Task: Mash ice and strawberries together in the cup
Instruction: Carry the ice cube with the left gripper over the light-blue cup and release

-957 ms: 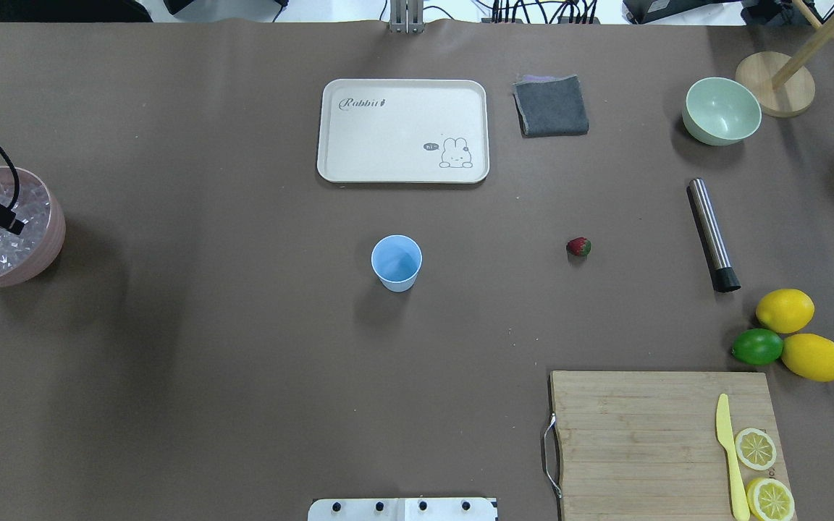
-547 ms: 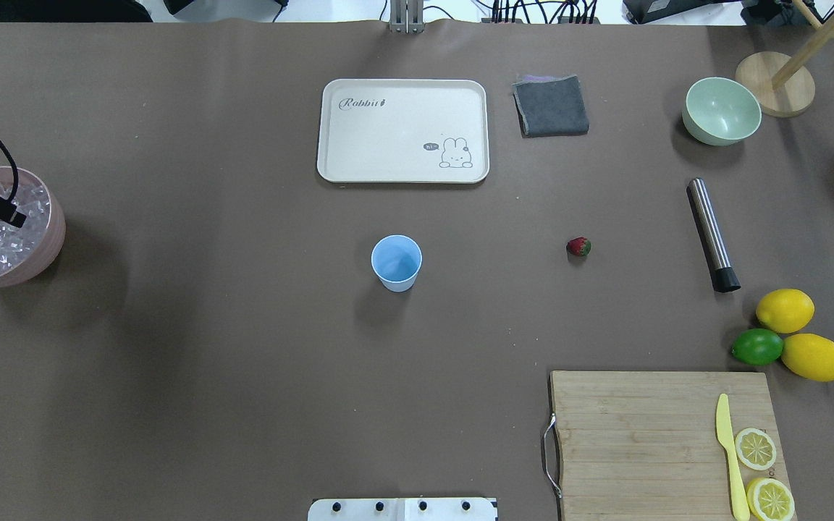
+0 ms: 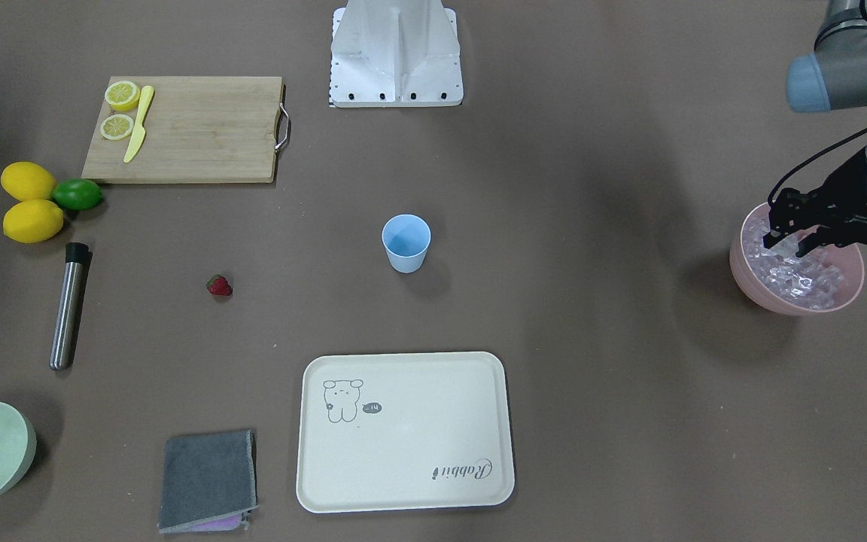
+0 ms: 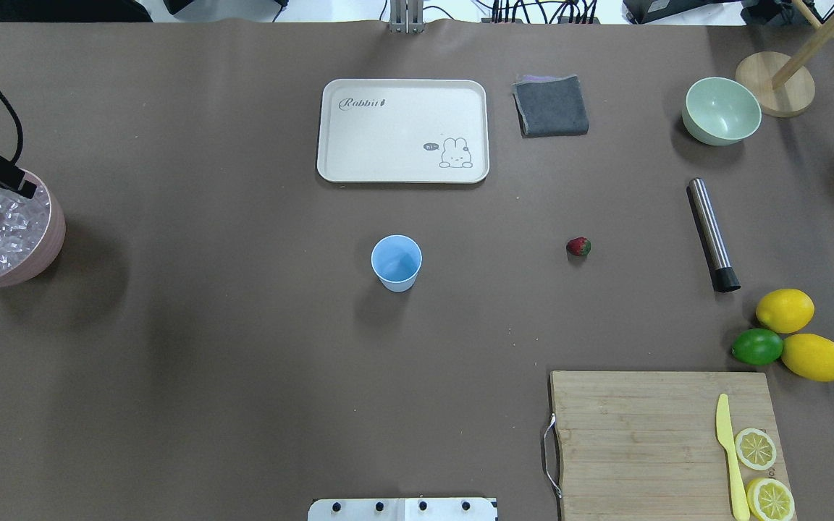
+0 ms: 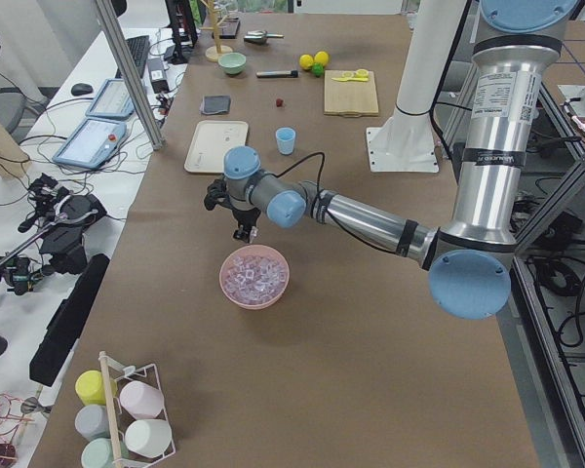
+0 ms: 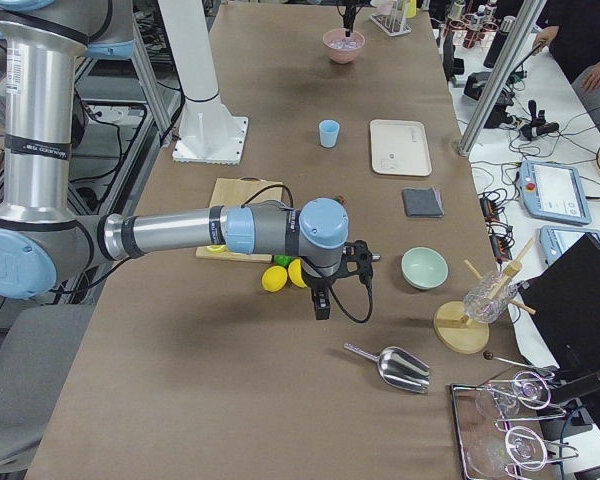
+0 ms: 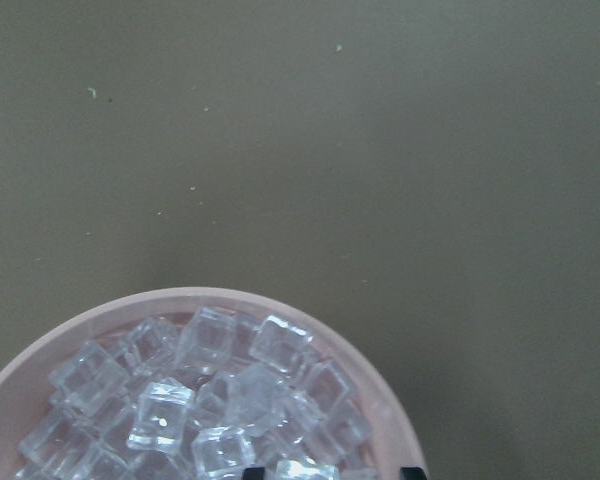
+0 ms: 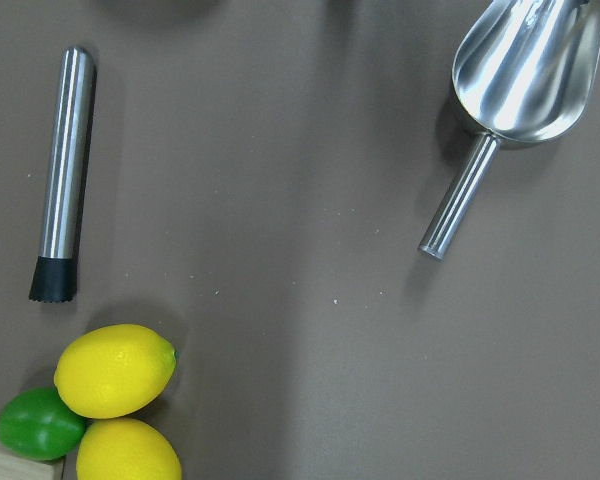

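- Board [image 4: 641, 434] nearest the robot, right side of bench [image 4: 243, 362].
- Right hand [image 6: 320, 302] next out, hovering by lemons [image 6: 275, 277]; open or closed, cannot tell.
- Mid-bench: cup [image 4: 396, 262] upright; strawberry [image 4: 578, 247] lying well to its right.
- Same depth, left end: left hand [image 3: 786, 242] over pink bowl [image 3: 761, 297] of ice [image 3: 798, 275], fingers [image 7: 412, 473] half closed, likely ice between them.
- Tray [image 4: 402, 130] farthest.

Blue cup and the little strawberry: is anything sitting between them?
No. From the overhead view, only bare brown table lies between the cup and the strawberry.
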`<action>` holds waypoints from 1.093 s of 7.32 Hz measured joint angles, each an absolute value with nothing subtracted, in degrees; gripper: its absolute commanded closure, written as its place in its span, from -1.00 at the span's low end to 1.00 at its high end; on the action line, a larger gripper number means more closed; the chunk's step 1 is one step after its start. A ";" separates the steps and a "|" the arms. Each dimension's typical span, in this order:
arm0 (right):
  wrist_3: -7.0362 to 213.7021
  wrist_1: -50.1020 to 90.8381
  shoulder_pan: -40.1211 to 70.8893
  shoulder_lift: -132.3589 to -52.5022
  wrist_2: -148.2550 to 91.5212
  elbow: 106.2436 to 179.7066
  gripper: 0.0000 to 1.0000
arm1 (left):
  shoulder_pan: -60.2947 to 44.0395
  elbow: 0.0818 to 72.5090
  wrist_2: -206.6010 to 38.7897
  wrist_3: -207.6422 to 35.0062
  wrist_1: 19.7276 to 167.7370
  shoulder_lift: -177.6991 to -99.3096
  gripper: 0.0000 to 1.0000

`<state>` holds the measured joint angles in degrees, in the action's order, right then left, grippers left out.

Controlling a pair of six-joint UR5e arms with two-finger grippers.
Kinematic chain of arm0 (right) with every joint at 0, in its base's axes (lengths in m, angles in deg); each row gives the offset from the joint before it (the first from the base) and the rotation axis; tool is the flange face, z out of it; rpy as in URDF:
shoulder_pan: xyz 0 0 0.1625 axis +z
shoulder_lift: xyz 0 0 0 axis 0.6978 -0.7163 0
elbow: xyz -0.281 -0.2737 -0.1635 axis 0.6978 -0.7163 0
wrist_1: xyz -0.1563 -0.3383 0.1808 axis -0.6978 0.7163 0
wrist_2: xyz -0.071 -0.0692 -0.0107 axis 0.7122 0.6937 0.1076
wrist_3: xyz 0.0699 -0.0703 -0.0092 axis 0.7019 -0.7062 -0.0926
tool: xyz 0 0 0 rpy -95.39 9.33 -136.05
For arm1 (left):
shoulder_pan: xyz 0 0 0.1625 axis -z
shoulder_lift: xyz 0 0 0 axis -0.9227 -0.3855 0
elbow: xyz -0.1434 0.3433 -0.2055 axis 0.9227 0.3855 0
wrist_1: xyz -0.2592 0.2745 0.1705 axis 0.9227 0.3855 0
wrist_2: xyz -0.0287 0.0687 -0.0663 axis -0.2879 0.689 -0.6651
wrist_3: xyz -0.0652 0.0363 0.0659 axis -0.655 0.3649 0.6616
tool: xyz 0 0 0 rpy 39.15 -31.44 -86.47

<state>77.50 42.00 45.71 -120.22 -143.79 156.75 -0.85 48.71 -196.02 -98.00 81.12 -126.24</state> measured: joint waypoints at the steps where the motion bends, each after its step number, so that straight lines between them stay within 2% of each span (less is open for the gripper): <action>1: 77.51 41.98 45.69 -120.20 -143.83 156.69 -1.00 | -3.16 50.80 -195.87 -105.21 79.76 -129.47 1.00; 5: 77.44 41.97 45.67 -120.18 -143.86 156.63 -1.00 | -19.66 52.66 -186.52 -129.09 69.50 -147.05 1.00; 8: 77.45 41.97 45.67 -120.22 -143.86 156.50 -1.00 | -31.44 48.75 -178.20 -140.82 64.93 -158.96 1.00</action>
<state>77.45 41.97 45.67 -120.22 -143.86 156.50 -31.44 48.75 -178.20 -140.82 64.93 -158.96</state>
